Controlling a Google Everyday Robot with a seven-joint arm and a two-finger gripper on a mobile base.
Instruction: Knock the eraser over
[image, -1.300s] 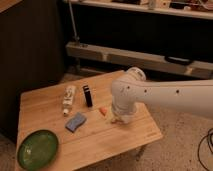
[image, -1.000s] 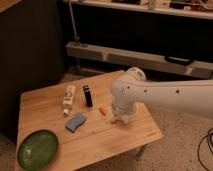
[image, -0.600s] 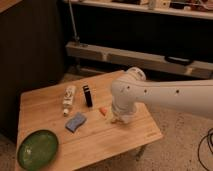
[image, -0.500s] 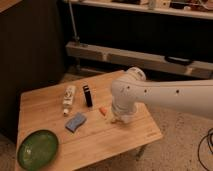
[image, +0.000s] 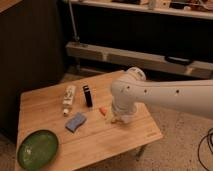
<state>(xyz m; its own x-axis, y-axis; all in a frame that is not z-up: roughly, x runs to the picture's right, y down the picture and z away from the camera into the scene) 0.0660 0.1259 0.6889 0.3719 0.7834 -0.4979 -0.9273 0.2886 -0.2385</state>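
Eraser (image: 87, 95) beside tube (image: 69, 98); gripper (image: 117, 120) nearby, half-hidden under arm (image: 165, 97).

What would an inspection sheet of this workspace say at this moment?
Surface: wooden table.
Job's things: eraser, near the table's middle, not touched by the gripper.
Clutter: white bottle beside the eraser; blue sponge; green plate at a front corner; small orange item.
Grippers: gripper well above the table next to the orange item.
Cables: dark cable on the floor.
Surroundings: shelving behind.
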